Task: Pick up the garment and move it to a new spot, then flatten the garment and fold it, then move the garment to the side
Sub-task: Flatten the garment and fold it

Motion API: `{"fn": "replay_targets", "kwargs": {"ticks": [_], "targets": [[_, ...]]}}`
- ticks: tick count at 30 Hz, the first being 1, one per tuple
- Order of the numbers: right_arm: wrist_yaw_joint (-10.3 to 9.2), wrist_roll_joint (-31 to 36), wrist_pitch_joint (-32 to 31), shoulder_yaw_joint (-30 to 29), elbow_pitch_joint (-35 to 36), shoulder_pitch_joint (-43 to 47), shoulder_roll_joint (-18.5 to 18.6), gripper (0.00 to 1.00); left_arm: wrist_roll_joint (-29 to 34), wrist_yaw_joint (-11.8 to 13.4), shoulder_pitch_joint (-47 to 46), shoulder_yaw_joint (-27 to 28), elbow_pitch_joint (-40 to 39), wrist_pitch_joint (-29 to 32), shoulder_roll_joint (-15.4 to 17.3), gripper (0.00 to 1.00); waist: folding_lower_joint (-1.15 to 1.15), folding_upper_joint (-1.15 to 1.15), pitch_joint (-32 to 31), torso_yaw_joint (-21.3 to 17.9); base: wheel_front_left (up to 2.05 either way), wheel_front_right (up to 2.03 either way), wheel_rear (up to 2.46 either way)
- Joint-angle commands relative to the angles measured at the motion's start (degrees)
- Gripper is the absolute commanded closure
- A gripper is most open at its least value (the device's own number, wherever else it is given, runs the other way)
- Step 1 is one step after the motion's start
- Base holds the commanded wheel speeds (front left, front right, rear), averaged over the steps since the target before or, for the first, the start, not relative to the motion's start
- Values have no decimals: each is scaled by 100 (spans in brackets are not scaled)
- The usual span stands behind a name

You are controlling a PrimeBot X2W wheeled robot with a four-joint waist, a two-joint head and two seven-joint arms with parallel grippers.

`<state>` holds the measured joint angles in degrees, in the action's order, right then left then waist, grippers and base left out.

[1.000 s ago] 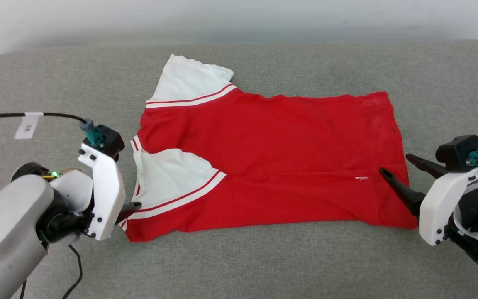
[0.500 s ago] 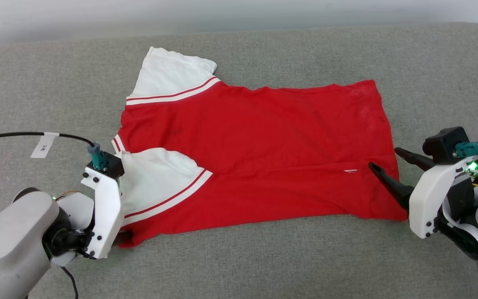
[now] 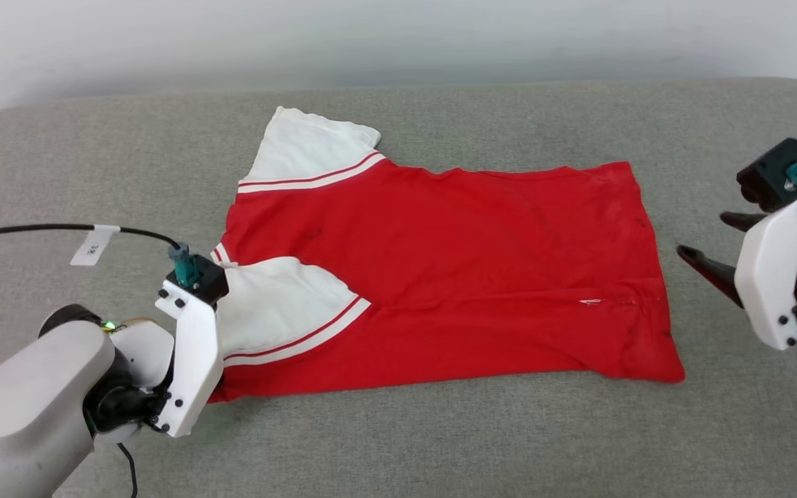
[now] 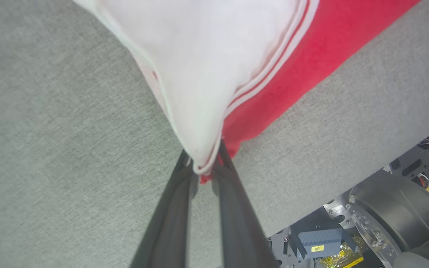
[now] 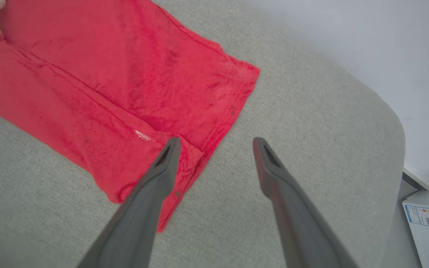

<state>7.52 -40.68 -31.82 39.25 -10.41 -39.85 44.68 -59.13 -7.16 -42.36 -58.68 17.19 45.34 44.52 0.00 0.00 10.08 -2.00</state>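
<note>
Left gripper (image 4: pixel 203 163) fingertips hidden behind white wrist housing in head view; in wrist view, jaws clamped on sleeve corner of garment (image 3: pixel 440 263), at 7 o'clock. One garment, two white sleeves, spread mid-table (image 3: pixel 398 443). Right gripper (image 5: pixel 216 145) jaws apart at 3 o'clock, near hem. Cable tag (image 3: pixel 94 244) writing too small to read; yellow sticker (image 4: pixel 318 248) reads "800".

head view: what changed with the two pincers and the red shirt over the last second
The left pincer closed on the near-left corner of the red jersey shirt with white short sleeves, pinching sleeve and hem. The right pincer, open, backed away off the shirt's right edge. The shirt stayed spread on the grey fabric cushion.
</note>
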Motion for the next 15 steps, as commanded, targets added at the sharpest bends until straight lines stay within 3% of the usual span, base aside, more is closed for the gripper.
{"fn": "replay_targets", "kwargs": {"ticks": [1,4,7,15], "targets": [[-7,-193,-319,142,49,-159,157,0,42,-19,-64,-31,-86,-12,52,100,0,0,1,48,0,0,0],[-7,-553,-1060,460,140,-400,540,0,82,-15,-159,-72,-297,-72,125,100,0,0,51,127,0,0,0],[-7,-915,-1510,605,55,-445,697,0,105,-19,-218,-114,-442,-120,140,100,0,0,125,210,0,0,0],[-7,-1353,-1768,707,-468,-43,314,0,196,-22,-347,-219,-592,-269,161,100,0,0,387,330,0,0,0]]}}
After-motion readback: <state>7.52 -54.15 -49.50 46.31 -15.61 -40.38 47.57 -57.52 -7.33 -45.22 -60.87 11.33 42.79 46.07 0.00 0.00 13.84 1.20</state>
